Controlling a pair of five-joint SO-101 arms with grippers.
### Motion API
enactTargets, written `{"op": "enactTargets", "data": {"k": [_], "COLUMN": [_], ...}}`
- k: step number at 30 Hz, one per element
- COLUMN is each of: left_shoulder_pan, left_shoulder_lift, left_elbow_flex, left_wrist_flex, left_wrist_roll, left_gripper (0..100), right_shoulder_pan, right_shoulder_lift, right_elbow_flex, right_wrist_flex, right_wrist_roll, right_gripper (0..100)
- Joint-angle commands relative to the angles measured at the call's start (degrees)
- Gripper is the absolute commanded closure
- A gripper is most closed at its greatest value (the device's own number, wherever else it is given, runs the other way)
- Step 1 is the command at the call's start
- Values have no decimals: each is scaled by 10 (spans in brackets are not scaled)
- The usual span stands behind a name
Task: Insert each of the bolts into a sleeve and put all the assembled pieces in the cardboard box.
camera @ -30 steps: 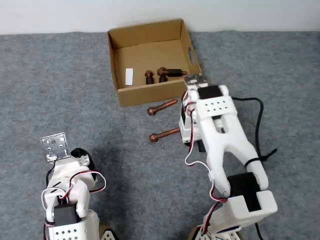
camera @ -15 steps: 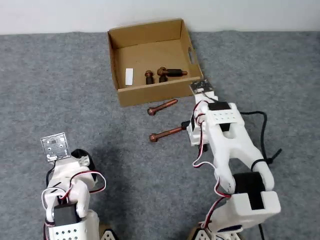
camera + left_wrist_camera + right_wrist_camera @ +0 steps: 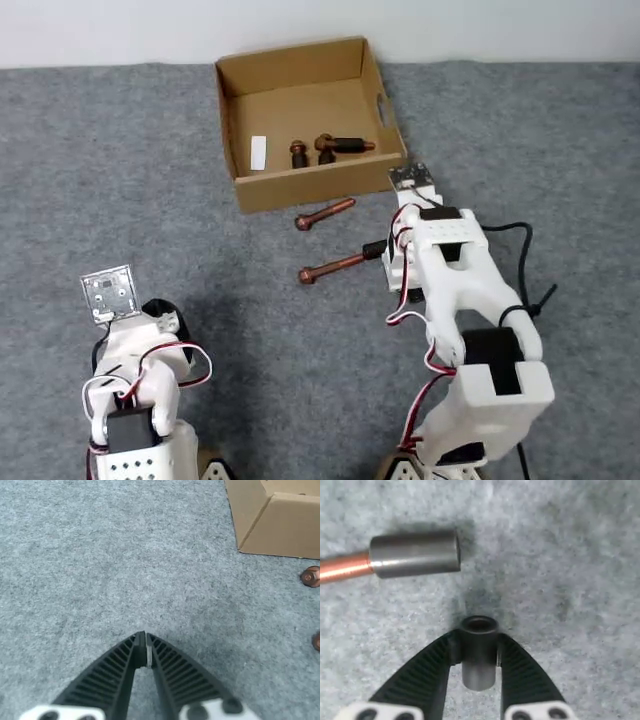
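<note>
My right gripper (image 3: pixel 478 641) is shut on a short black sleeve (image 3: pixel 479 669), held end-on so its bore shows, just above the carpet. Close beyond it lies a second dark sleeve (image 3: pixel 415 554) fitted on the tip of a copper bolt (image 3: pixel 342 566). From above, that sleeved bolt (image 3: pixel 330 266) lies left of the right arm (image 3: pixel 445 250), and a bare copper bolt (image 3: pixel 325 213) rests in front of the cardboard box (image 3: pixel 232 110). The box holds a few assembled pieces (image 3: pixel 345 146). My left gripper (image 3: pixel 145 652) is shut and empty, low over bare carpet at the near left.
Grey carpet (image 3: pixel 150 200) covers the table. The box corner (image 3: pixel 270 520) and two bolt heads (image 3: pixel 311 576) sit far from the left gripper. A black cable (image 3: pixel 515 240) trails right of the right arm. Open carpet stretches left of the box.
The right arm has drawn back from the box's front right corner toward its base, coming down beside the sleeved bolt. The left arm has stayed still.
</note>
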Motion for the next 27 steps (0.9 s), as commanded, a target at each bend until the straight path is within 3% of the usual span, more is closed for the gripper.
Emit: {"op": "enactTargets", "data": {"k": [1,7,18,27], "left_shoulder_pan": [-3,-2,-1,18], "left_shoulder_lift": [-1,-1,-1,-1], "left_elbow_flex": [-2,-2,-2,-3], "left_wrist_flex": [3,3,4,18], "left_wrist_roll": [4,4,4,4], "left_gripper": [994,994,994,994], "right_shoulder_pan": [-25,-25,-24,-21], "right_shoulder_lift": [-20,-131,-397,-620], "right_elbow_flex": [-23,-33,-31,137], "right_wrist_flex": [34,105,298,286], "right_wrist_roll": [2,-2,-175,-243], "right_gripper": [990,990,990,990]}}
